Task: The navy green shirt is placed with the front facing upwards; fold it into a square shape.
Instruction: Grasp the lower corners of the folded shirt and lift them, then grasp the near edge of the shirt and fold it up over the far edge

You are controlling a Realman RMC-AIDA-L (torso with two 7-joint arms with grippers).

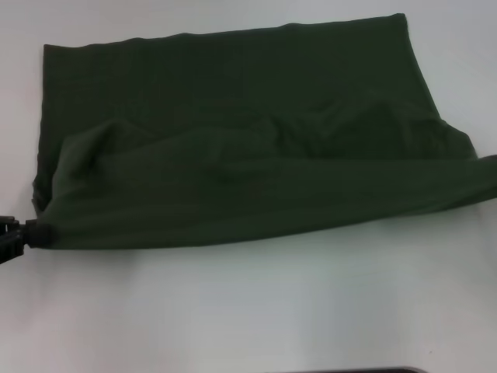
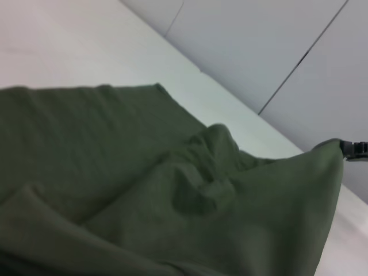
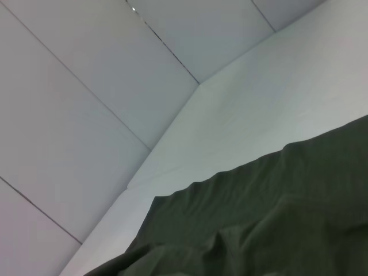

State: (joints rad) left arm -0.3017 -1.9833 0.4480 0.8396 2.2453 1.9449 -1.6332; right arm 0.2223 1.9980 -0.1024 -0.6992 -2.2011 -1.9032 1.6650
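**Me:** Head view shows the navy green shirt (image 1: 233, 132) spread across the white counter (image 1: 248, 311), its near edge lifted in a long taut band stretching from left to right.

**Partner:** Who holds it?

**Me:** My left end effector (image 1: 33, 231) is pinched onto the left end of that band, at the counter's left side. My right end effector (image 2: 352, 148) shows only in the left wrist view, far off at the cloth's other raised corner; whether it grips there I cannot tell.

**Partner:** Why lifted like that?

**Me:** I judge the edge is held up and tight so it can carry over the flat far layer without bunching. The middle is already rumpling.
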